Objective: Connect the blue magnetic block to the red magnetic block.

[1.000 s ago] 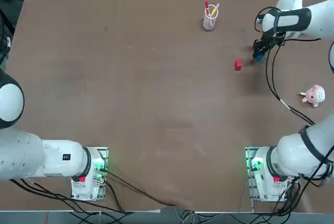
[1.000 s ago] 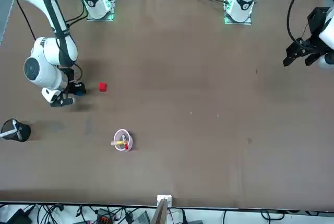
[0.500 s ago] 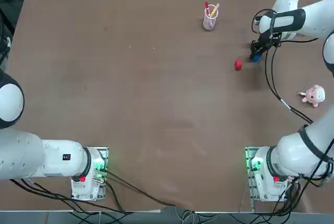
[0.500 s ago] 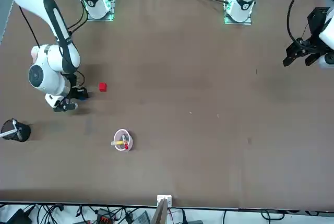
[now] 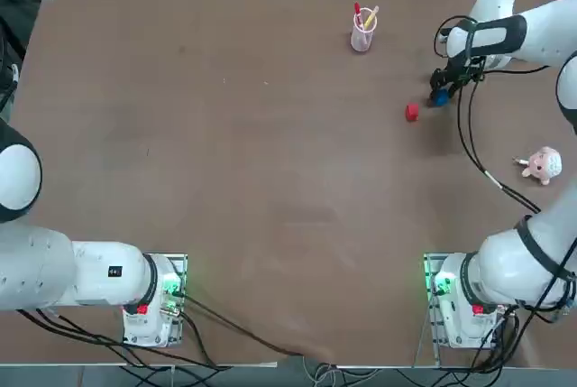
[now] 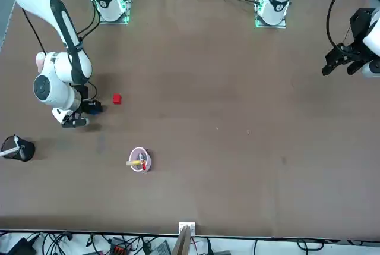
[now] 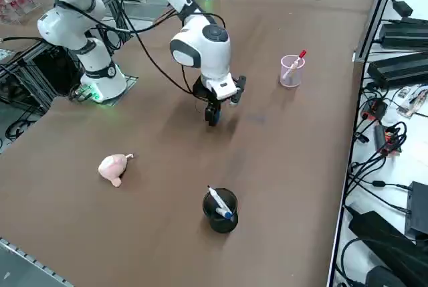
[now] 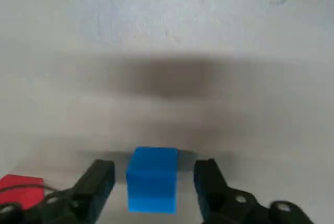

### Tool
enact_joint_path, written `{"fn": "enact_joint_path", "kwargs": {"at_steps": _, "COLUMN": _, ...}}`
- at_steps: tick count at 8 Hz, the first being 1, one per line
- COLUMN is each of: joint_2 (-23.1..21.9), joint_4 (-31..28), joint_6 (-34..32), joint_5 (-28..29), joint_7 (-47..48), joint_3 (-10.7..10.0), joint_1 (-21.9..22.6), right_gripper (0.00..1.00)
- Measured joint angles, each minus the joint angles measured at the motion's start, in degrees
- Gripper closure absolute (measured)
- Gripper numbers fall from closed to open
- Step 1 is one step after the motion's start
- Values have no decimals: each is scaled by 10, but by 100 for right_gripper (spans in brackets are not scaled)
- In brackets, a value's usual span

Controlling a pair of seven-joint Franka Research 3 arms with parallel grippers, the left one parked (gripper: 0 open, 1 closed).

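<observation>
Your right gripper (image 8: 154,174) has its dark, matte fingers (image 8: 96,182) spread apart, and the blue magnetic block (image 8: 152,179), a smooth, sharp-edged cube, sits between the jaws with a gap on each side. The red magnetic block (image 8: 20,188), a cube of like size, lies just outside one jaw on the flat brown table (image 5: 270,152), apart from the blue one.

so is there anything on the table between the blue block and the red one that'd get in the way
Nothing visible does. The blue magnetic block sits between the open fingers of the right gripper, with gaps on both sides. The red magnetic block lies close by, with only bare table between them. The pink cup stands well off that line.
</observation>
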Motion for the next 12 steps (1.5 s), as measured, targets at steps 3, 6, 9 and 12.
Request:
{"fn": "enact_joint_path", "kwargs": {"at_steps": 3, "joint_2": -56, "joint_4": 16, "joint_6": -66, "joint_5": 0, "joint_7": 0, "joint_3": 1, "joint_1": 10, "right_gripper": 0}}
{"fn": "enact_joint_path", "kwargs": {"at_steps": 6, "joint_2": -109, "joint_4": 11, "joint_6": -106, "joint_5": 3, "joint_7": 106, "joint_3": 5, "joint_1": 83, "right_gripper": 0}}
{"fn": "enact_joint_path", "kwargs": {"at_steps": 9, "joint_2": -92, "joint_4": -9, "joint_6": -98, "joint_5": 3, "joint_7": 209, "joint_3": 7, "joint_1": 160, "right_gripper": 0}}
{"fn": "enact_joint_path", "kwargs": {"at_steps": 12, "joint_2": -67, "joint_4": -18, "joint_6": -94, "joint_5": 3, "joint_7": 225, "joint_3": 4, "joint_1": 175, "right_gripper": 0}}
